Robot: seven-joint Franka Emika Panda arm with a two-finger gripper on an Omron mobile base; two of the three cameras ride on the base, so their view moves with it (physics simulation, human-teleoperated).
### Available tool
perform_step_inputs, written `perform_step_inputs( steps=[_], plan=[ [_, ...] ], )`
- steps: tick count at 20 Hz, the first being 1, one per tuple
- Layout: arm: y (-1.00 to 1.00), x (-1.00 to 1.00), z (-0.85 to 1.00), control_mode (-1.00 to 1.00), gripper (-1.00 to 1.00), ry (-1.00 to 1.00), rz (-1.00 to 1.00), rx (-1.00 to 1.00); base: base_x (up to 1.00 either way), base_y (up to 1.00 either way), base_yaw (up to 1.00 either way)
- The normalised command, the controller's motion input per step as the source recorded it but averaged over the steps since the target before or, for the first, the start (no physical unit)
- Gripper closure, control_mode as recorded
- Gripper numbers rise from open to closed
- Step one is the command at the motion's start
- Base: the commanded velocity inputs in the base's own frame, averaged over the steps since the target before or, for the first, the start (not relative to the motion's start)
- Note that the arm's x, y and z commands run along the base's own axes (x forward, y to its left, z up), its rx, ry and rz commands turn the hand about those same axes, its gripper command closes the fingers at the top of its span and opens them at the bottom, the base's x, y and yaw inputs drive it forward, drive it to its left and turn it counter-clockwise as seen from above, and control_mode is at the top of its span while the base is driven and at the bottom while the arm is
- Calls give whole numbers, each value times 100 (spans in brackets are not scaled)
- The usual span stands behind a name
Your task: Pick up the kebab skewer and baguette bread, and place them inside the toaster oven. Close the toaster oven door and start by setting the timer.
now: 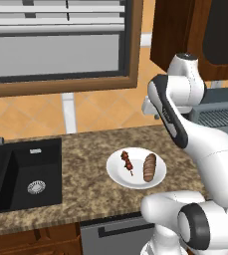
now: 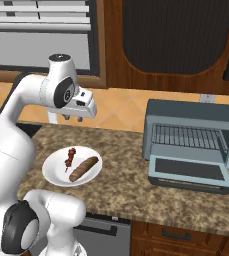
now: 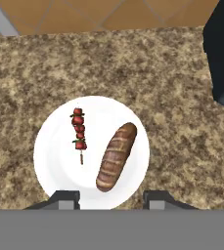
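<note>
Sink [image 1: 28, 179] at far left, set into the granite tabletop [image 2: 121, 170]. Next right, a white plate [image 3: 50, 146]: skewer [image 3: 78, 132] on its left half, baguette [image 3: 116, 156] beside it, apart. I hold the claw [image 3: 111, 197] above the plate, open and empty. Far right, the oven [image 2: 191, 137] stands with its door [image 2: 188, 172] dropped open, rack bare.

Evenly and brightly lit throughout, rendered with flat, diffuse light and no clear source. Only a soft, faint shadow under the white plate [image 3: 91, 151] on the speckled tabletop [image 3: 172, 73]. No glare, no blur, no edge distortion. Crisp from front to back, though slightly coarse and pixelated.
</note>
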Motion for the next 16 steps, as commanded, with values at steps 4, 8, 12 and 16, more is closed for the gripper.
perform_step_inputs(
  steps=[4,8,12,16],
  plan=[
    [-57,-24,-1,-100,-100,-6,0,3,0,0,0],
    [-100,-65,-2,-100,-100,-14,0,8,0,0,0],
    [-100,-66,-19,-100,-100,-17,-2,1,0,0,0],
    [-97,-37,-31,-100,-100,-19,-6,0,0,0,0]
  ],
)
